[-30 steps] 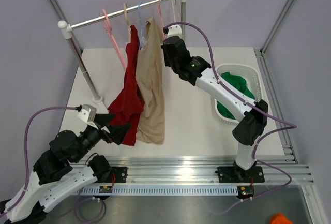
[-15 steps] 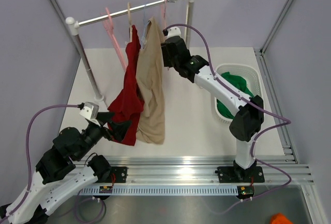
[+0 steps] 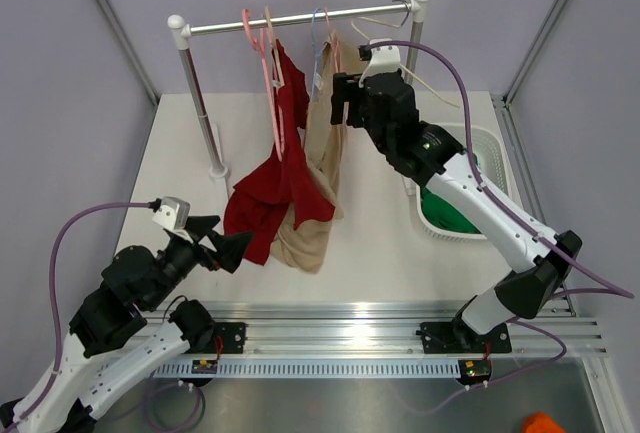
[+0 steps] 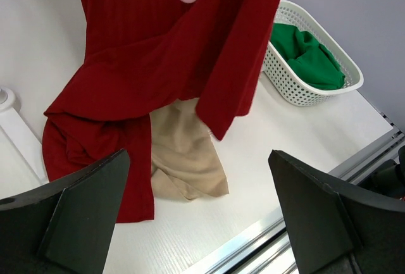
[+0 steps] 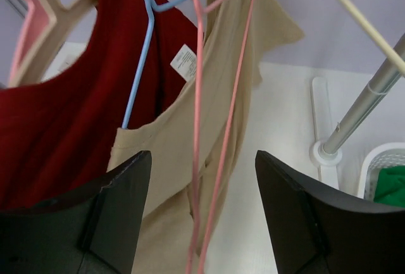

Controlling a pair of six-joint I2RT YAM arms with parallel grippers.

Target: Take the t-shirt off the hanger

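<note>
A red t-shirt (image 3: 290, 143) and a beige t-shirt (image 3: 322, 153) hang side by side on hangers from the rail (image 3: 300, 18), their lower ends lying crumpled on the table. My right gripper (image 3: 338, 103) is open, just right of the beige shirt's shoulder. In the right wrist view a thin pink wire hanger (image 5: 197, 128) stands untouched between the spread fingers (image 5: 297, 211), with the beige shirt (image 5: 158, 147) on a blue hanger (image 5: 142, 65) behind it. My left gripper (image 3: 232, 233) is open, close to the red hem (image 4: 95, 160), holding nothing.
A white basket (image 3: 485, 143) with a green garment (image 3: 450, 208) stands at the right. The rack's left post (image 3: 198, 103) and foot (image 3: 215, 168) stand on the table, the right post (image 5: 361, 122) beside the basket. A cream hanger (image 3: 385, 25) hangs empty.
The right gripper has opened and let go, and now sits further right. The rack and both shirts have shifted right, their hems now bunched on the table. The left gripper stayed open.
</note>
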